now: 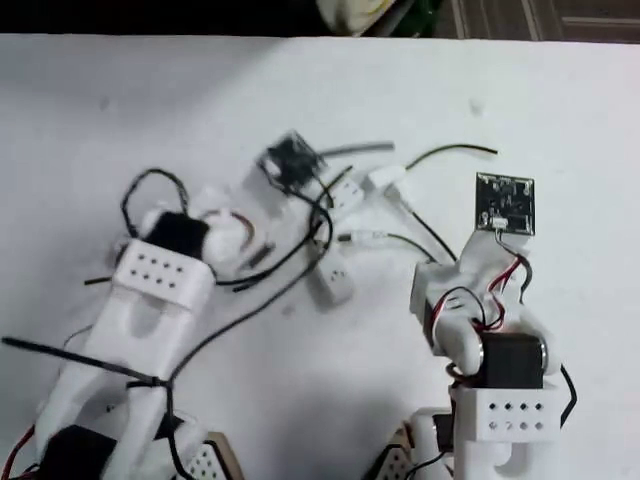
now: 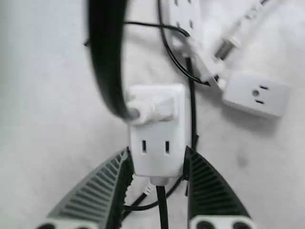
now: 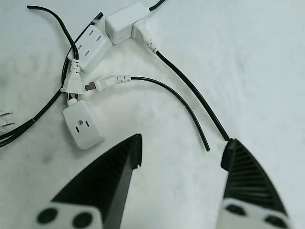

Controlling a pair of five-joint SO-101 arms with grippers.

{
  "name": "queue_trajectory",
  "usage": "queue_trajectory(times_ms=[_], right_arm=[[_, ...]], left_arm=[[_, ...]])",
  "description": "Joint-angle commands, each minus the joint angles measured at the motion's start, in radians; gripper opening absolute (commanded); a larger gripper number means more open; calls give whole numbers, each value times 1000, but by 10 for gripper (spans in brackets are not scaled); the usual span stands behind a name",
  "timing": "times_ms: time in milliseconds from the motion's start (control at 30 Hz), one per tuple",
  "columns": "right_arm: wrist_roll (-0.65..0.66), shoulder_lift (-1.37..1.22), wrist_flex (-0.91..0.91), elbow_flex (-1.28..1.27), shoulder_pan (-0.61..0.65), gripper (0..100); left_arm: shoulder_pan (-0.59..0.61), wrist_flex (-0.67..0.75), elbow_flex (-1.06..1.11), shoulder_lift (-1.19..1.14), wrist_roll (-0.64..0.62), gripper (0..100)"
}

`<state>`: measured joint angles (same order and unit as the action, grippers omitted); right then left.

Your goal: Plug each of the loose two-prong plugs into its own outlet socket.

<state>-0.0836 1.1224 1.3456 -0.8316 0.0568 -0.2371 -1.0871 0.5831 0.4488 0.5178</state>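
Left wrist view: the ribbed left gripper clasps a boxy white outlet socket; right wrist view: the right gripper gapes wide beside a glossy black cord.

No legible text or labels.

White rectangular plastic outlet block: smooth, slightly glossy. Thick black cord: smooth rubbery sheath. White table top: matt, finely grained; dark ribbed plastic fingers, matt.
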Motion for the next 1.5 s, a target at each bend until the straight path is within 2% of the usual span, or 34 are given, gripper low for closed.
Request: queue_trajectory(times_ms=[0,100,233,633,700,800,900,1133,1233,1333,1467], right_arm=[[-12,-2,5,-8,-8,269],[-12,2,1,-35,-1,269],[-12,2,-1,-38,-1,269],[-12,-4,-1,-41,1,269],[-12,-4,-1,-41,1,269],[-12,-4,-1,-41,1,269],[-12,-4,-1,-41,1,269],[-12,-5,-1,-41,1,269],[-12,-5,-1,-43,1,269],[-12,-5,-1,-43,1,269],[-12,-5,-1,-44,1,269]], left_arm=[[76,121,-130,-13,8,21],[108,199,-210,-107,3,21],[148,230,-399,-331,0,21],[148,195,-1054,-1023,2,30],[151,135,-1163,-1106,0,78],[154,-8,-1315,-1201,-3,217],[159,-157,-1465,-1253,-78,289],[117,-428,-1746,-1305,-92,298],[96,-505,-1821,-1311,-109,295],[90,-566,-1898,-1311,-184,268],[79,-671,-2004,-1311,-201,260]])
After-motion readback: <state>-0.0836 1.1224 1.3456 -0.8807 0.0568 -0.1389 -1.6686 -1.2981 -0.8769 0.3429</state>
